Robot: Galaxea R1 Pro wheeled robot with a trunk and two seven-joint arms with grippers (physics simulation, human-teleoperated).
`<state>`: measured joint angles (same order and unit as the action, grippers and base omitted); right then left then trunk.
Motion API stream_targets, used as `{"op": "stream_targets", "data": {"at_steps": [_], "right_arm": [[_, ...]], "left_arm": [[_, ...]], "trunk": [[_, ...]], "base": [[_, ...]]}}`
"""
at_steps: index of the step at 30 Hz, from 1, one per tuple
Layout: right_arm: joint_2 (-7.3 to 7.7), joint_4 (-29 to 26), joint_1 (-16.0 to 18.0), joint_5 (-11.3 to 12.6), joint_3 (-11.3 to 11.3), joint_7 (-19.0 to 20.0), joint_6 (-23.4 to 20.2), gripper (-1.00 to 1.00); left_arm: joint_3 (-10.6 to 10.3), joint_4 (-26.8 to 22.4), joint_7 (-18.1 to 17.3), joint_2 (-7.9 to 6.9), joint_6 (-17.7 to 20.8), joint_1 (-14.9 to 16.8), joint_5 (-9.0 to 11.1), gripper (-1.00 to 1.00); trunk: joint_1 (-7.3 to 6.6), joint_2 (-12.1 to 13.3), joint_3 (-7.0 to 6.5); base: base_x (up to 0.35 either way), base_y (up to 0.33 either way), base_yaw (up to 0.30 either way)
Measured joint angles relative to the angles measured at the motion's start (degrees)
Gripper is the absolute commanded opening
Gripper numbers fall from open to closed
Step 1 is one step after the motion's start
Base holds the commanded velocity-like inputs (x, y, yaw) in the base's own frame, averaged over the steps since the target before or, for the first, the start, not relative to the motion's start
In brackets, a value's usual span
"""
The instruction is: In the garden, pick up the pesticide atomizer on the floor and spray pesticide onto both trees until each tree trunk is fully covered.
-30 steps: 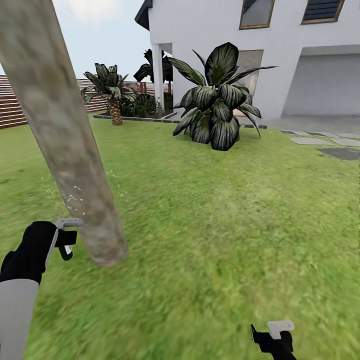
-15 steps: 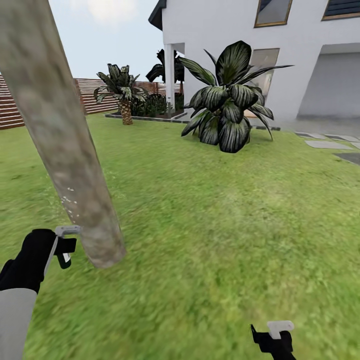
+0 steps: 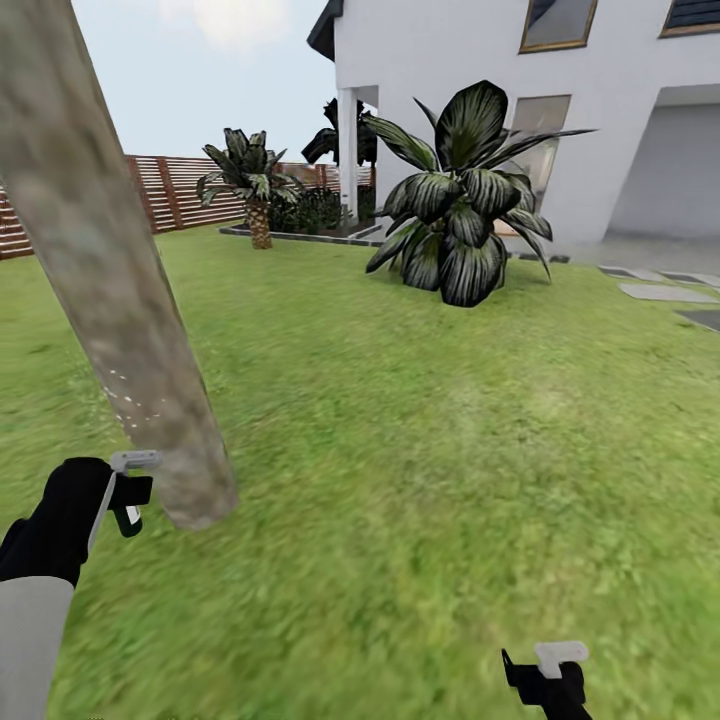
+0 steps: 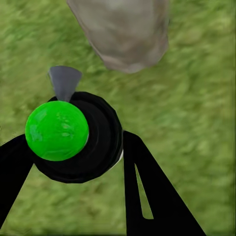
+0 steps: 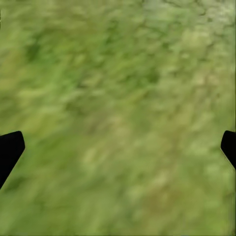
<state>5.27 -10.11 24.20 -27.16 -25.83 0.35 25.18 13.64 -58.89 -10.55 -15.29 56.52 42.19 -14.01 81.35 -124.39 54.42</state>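
left gripper [image 4: 73, 162] clamped round atomizer [image 4: 73, 135], nozzle near tree trunk [image 3: 120, 300]. right gripper [image 3: 548, 680] wide open, empty. Risk: patchy specks [image 3: 135, 405], far side probably missed.

Bright daylight over a wide green grass lawn [image 3: 450, 450]. A white two-storey house [image 3: 560, 110] stands behind a big dark striped-leaf plant [image 3: 460, 200], a brown slatted wooden fence [image 3: 170, 190] runs left, grey stepping stones [image 3: 665, 292] lie right.
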Motion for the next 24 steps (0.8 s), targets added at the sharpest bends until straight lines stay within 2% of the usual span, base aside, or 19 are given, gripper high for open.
{"op": "stream_targets", "data": {"at_steps": [8,12,19,22,24], "right_arm": [[0.00,0.0,0.0,0.0,0.0,0.0,0.0,1.00],[0.00,0.1,0.0,0.0,0.0,0.0,0.0,1.00],[0.17,0.1,0.0,0.0,0.0,0.0,0.0,1.00],[0.13,0.1,0.0,0.0,0.0,0.0,0.0,1.00],[0.09,0.1,0.0,0.0,0.0,0.0,0.0,1.00]], "left_arm": [[0.1,0.0,0.1,0.05,0.0,0.0,0.0,-1.00],[0.0,0.1,0.1,0.09,0.0,0.0,-0.1,-1.00],[0.1,1.0,0.2,-0.26,-0.1,-0.7,-0.2,-1.00],[2.7,2.7,1.3,-0.48,-1.2,-2.5,-0.1,-1.00],[5.1,3.1,1.5,-0.49,-2.7,-3.1,-0.3,-1.00]], "trunk": [[0.00,0.0,0.00],[0.00,0.0,0.00],[0.00,0.0,0.00],[0.00,0.0,0.00],[0.00,0.0,0.00]], "base": [[0.226,-0.203,0.268],[0.175,-0.221,0.039],[0.010,-0.269,0.015],[0.019,-0.273,0.215],[0.179,-0.231,0.269]]}}
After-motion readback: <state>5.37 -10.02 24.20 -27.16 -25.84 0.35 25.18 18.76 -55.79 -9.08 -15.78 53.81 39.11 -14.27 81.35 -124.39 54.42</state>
